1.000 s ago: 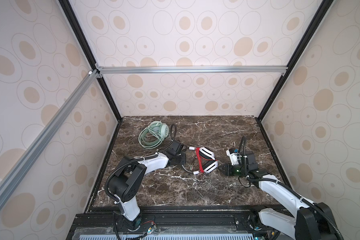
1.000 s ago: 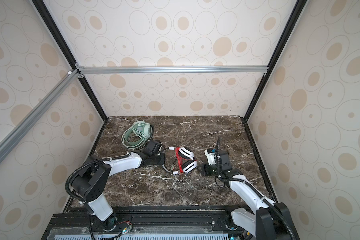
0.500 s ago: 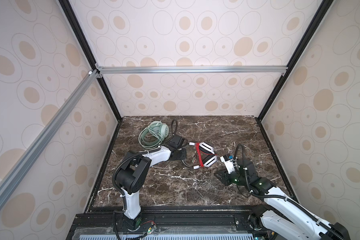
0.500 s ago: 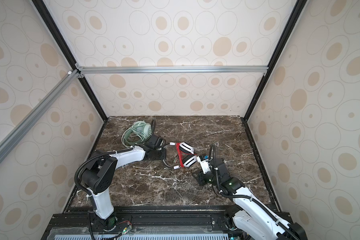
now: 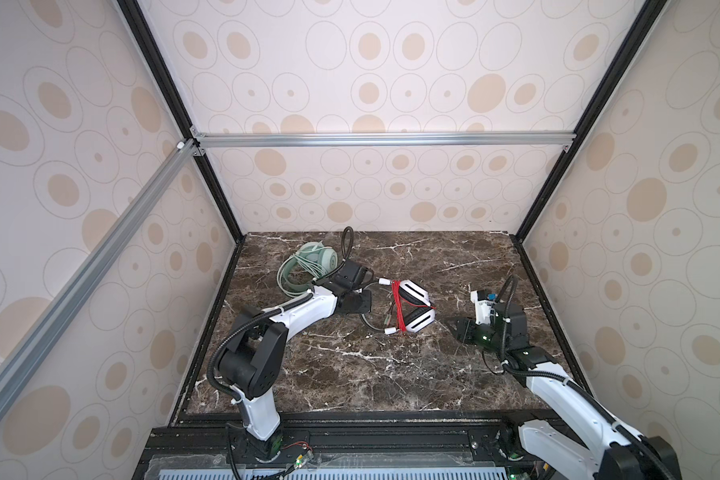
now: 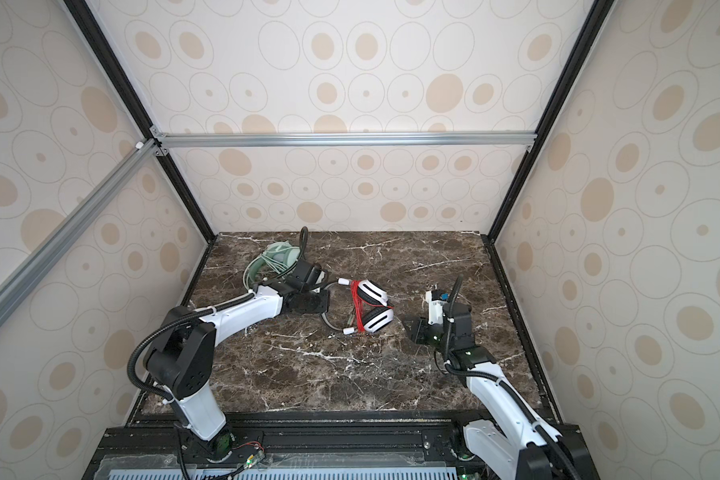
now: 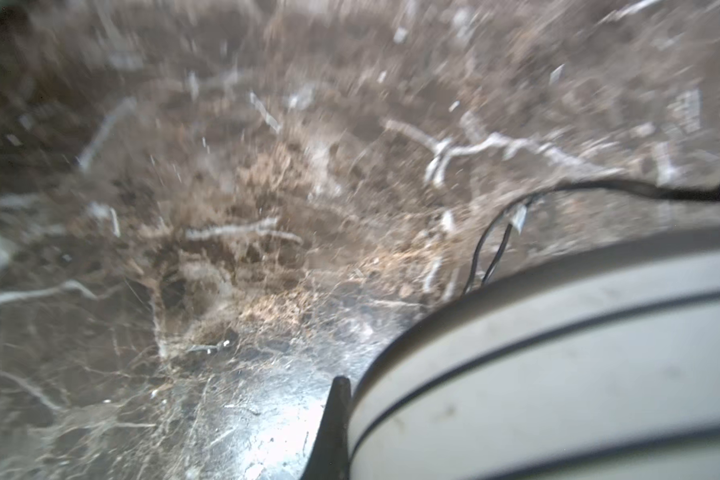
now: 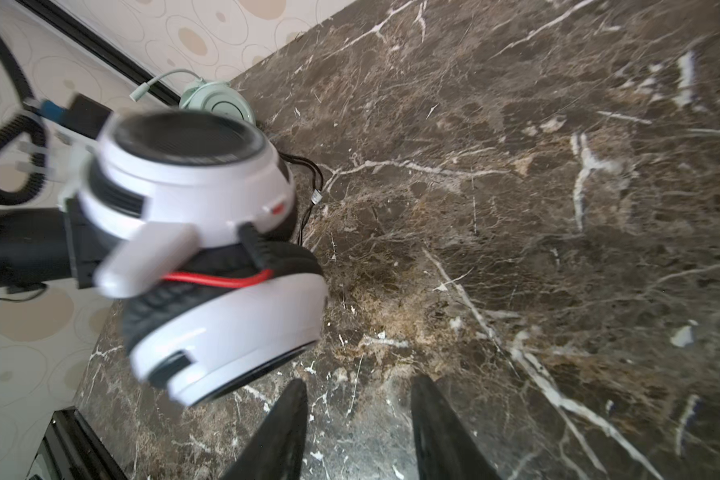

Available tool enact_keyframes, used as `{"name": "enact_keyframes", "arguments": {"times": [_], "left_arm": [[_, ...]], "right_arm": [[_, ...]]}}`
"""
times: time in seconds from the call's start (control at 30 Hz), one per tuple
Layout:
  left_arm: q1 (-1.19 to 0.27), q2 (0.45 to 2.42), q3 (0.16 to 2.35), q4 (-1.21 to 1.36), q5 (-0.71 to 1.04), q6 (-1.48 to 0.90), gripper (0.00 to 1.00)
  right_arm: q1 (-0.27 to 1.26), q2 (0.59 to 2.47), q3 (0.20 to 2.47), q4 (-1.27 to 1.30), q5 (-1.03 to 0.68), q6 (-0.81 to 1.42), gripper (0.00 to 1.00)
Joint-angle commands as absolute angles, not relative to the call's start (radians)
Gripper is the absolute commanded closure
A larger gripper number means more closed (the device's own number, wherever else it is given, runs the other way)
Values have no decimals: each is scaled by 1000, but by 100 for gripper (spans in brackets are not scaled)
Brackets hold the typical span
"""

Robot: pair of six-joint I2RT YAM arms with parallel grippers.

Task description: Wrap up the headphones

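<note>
Held up over the middle of the table (image 5: pixel 391 374): white-and-black headphones (image 5: pixel 412 307), with the red cable (image 5: pixel 398 307) wound across them.
Far left: mint green headphones (image 5: pixel 312 262) sat near the wall.
Left gripper (image 5: pixel 360 303): closed on the grey headband (image 5: pixel 366 324).
Right gripper (image 8: pixel 356 386): fingers apart, empty, just right of that pair.
Handling: shells looked light and rigid, the cable limp and thin; the headband seemed the safest hold.

Cream wall panels (image 5: pixel 433 54) printed with beige ovals and thin ringed circles fill the upper frame in both top views. Black corner posts (image 5: pixel 164 75) and silver aluminium rails (image 5: pixel 383 139) frame them. Below lies a dark brown, white-veined marble counter (image 5: pixel 391 374), evenly lit.
</note>
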State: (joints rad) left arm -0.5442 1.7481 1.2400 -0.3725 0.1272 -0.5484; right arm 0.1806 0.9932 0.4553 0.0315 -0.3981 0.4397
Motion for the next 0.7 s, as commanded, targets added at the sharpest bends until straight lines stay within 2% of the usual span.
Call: {"name": "enact_keyframes", "arguments": {"times": [0.0,0.1,0.27,0.37,0.47,0.67], "left_arm": [[-537,1667,1325,-383,154,-512,100],[-538,1643,1354,-407,164,-495,100],[-538,1620,1439,-470,189,-470,100],[-538,1609,1484,-496,203,-465,100],[-538,1605,1515,-520,216,-465,100],[-538,1586,1536,-529,257,-477,100]], "right_arm": [[168,1074,430,173,-467,467,53],[166,1181,442,257,-512,447,48],[176,1384,476,536,-766,471,38],[211,1497,544,599,-861,443,33],[247,1565,580,676,-852,441,24],[264,1706,649,909,-853,491,21]]}}
